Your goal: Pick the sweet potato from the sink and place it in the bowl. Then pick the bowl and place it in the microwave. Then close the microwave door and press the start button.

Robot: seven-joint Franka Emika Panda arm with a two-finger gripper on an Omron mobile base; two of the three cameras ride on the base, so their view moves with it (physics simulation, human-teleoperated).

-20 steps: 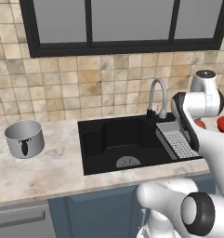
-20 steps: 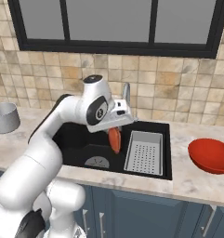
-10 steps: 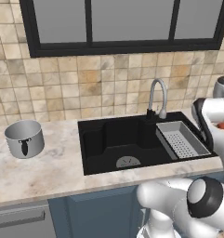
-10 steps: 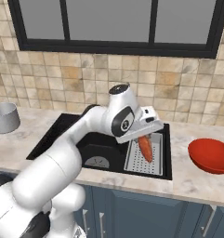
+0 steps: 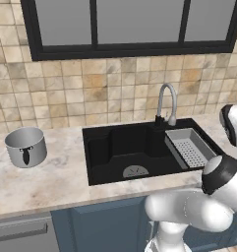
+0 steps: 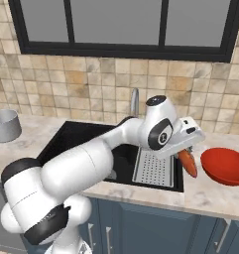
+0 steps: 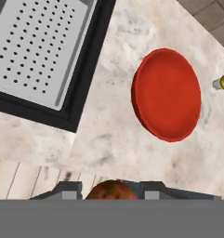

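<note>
My gripper (image 6: 187, 151) is shut on the sweet potato (image 6: 189, 163), an orange oval that hangs from the fingers above the right rim of the black sink (image 6: 86, 141). The glossy red bowl (image 6: 225, 166) sits on the counter just to the right of it, apart from the potato. In the hand view the sweet potato (image 7: 111, 190) shows between the two fingertips (image 7: 67, 189) at the bottom, just past the counter's front edge in the picture. The bowl (image 7: 168, 95) lies ahead, up and to the right. The microwave and its door are out of view.
A grey perforated rack (image 6: 154, 167) fills the sink's right part, and the silver faucet (image 5: 165, 103) stands behind the basin (image 5: 125, 147). A steel pot (image 5: 25, 146) sits far left on the counter. A small yellow-green object (image 7: 223, 81) lies beyond the bowl.
The arm has swung right from over the sink basin, across the rack, to the sink's right rim beside the bowl, carrying the sweet potato. The grip has not changed.
</note>
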